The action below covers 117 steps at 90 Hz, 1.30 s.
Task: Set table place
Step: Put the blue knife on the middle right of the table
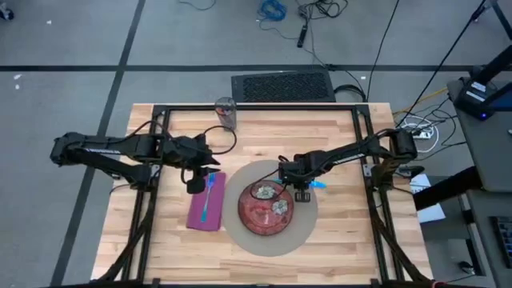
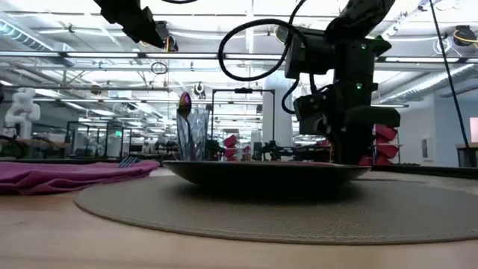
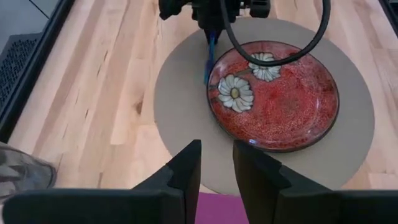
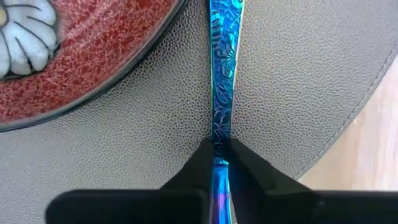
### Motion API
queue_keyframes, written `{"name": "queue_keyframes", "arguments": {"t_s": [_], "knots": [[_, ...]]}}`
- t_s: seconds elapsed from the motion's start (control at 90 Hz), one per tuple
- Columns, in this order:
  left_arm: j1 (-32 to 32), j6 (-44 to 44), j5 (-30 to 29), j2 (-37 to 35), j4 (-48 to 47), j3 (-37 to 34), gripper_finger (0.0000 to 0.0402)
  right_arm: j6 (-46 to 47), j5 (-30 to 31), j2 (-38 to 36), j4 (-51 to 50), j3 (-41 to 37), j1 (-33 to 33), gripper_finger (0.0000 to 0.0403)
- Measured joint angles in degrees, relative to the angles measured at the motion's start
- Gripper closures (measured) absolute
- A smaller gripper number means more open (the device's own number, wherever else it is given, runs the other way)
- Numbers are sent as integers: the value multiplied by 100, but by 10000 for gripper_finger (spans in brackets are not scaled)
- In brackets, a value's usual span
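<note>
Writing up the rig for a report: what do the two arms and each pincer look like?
Both arms are dark, jointed segments with black cables looping along them. The left pincer has two blocky, wedge-shaped black fingers. The right pincer has matching black fingers tapering to points; a small green light glows on its wrist housing in the low view.

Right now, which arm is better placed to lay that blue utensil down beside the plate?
The right. Its gripper is shut on the blue utensil, over the mat beside the red plate. The left gripper waits open above the purple napkin.
</note>
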Motion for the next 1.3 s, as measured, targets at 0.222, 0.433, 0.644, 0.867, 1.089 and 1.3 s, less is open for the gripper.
{"name": "queue_keyframes", "arguments": {"t_s": [0.222,0.433,0.644,0.867,1.089,1.3], "knots": [[0,-2,-4,0,0,0,321,94,153,-179,33,-10,2,399],[0,0,-11,0,8,0,321,166,412,-592,-207,-33,-46,399],[0,-2,-24,0,33,0,321,173,389,-839,-449,-33,-46,400],[2,-3,-24,0,28,0,321,217,437,-1030,-1061,-26,49,401],[2,0,-24,0,46,0,321,383,-167,-1113,-1195,-20,21,398],[-66,-42,-22,0,61,0,321,540,-177,-1113,-1304,-122,-128,330]]}}
